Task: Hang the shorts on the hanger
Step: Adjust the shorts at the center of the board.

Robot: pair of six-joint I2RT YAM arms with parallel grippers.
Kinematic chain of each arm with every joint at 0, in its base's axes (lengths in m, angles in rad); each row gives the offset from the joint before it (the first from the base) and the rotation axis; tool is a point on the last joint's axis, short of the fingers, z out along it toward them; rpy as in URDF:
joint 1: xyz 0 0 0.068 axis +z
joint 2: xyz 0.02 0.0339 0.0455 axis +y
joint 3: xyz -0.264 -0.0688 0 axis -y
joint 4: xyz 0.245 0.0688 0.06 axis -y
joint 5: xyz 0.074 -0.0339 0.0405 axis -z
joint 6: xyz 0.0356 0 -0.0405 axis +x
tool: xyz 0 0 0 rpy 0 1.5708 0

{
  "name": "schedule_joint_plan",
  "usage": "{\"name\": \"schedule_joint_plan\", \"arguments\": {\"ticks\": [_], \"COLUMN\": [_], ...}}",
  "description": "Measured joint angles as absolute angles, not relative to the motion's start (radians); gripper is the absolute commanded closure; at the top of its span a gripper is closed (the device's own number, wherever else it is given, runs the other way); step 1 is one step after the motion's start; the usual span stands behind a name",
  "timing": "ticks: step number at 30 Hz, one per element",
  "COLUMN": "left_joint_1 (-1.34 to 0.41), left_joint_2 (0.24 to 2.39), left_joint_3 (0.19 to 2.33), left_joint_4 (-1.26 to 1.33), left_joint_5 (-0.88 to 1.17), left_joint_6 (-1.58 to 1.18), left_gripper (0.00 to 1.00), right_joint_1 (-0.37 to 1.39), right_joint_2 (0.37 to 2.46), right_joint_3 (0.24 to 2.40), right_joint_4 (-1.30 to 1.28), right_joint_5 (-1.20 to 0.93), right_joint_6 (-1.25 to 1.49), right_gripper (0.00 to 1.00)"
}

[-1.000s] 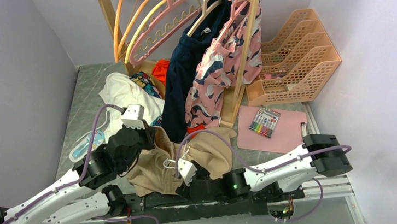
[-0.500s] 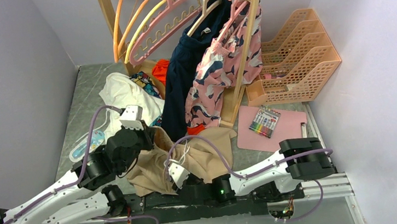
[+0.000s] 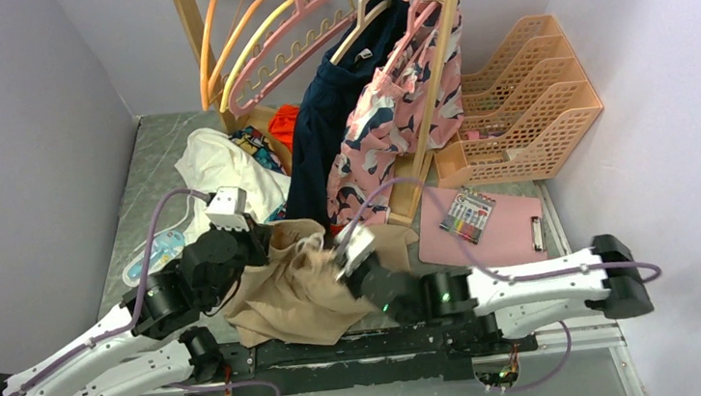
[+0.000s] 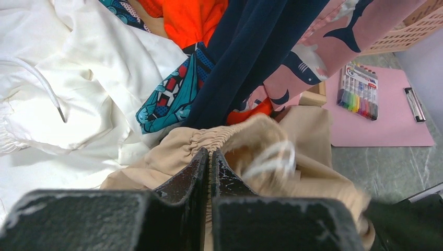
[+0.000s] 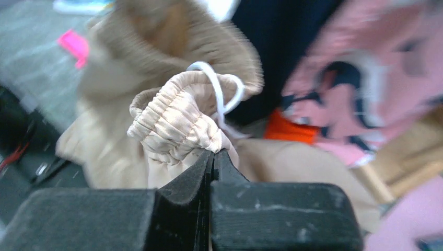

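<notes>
The tan shorts [image 3: 293, 296] lie bunched near the table's front, between the two arms. My left gripper [image 4: 210, 154] is shut on their gathered elastic waistband [image 4: 209, 138]. My right gripper [image 5: 213, 153] is shut on another stretch of the waistband [image 5: 175, 123], beside the white drawstring [image 5: 219, 91]. Seen from above, the right gripper [image 3: 348, 264] holds the fabric lifted at the shorts' right side, and the left gripper [image 3: 259, 246] holds their left side. The pink hanger [image 3: 288, 44] hangs on the wooden rack's rail at the back.
A navy garment [image 3: 321, 128] and a pink patterned garment [image 3: 388, 122] hang from the rack. Orange and yellow hangers [image 3: 216, 46] hang left of the pink one. White clothing [image 3: 218, 167] lies behind my left arm. A pink clipboard with markers [image 3: 480, 224] and peach file trays [image 3: 526, 99] sit right.
My right gripper has closed on the waistband and swung up and toward the back with it, pulling the fabric along. The left arm has barely moved and keeps its grip.
</notes>
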State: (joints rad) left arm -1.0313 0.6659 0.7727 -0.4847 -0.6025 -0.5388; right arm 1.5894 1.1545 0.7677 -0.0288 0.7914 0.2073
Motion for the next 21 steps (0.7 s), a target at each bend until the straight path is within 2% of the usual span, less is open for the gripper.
{"name": "schedule_joint_plan", "arguments": {"ticks": [7,12,15,21], "left_joint_1": [-1.031,-1.031,-1.031,-1.031], "left_joint_2": [0.630,0.641,0.680,0.764], "left_joint_3": [0.769,0.723,0.682,0.639], "left_joint_4": [-0.473,-0.448,-0.444,-0.442], "left_joint_5": [-0.602,-0.600,-0.599,-0.599], "left_joint_6": [-0.539,-0.564,-0.593,-0.655], "left_gripper": [0.93,0.93,0.93,0.93], "right_joint_1": [1.206,1.151,1.151,1.151], "right_joint_2": [0.900,0.918,0.928,0.889], "right_joint_3": [0.674,0.572,0.524,0.511], "right_joint_4": [-0.117,-0.216,-0.278,-0.330], "right_joint_5": [0.712,0.636,0.599,0.546], "right_joint_6": [0.296,0.485,0.594,0.686], "right_gripper": [1.00,1.00,0.89,0.53]}}
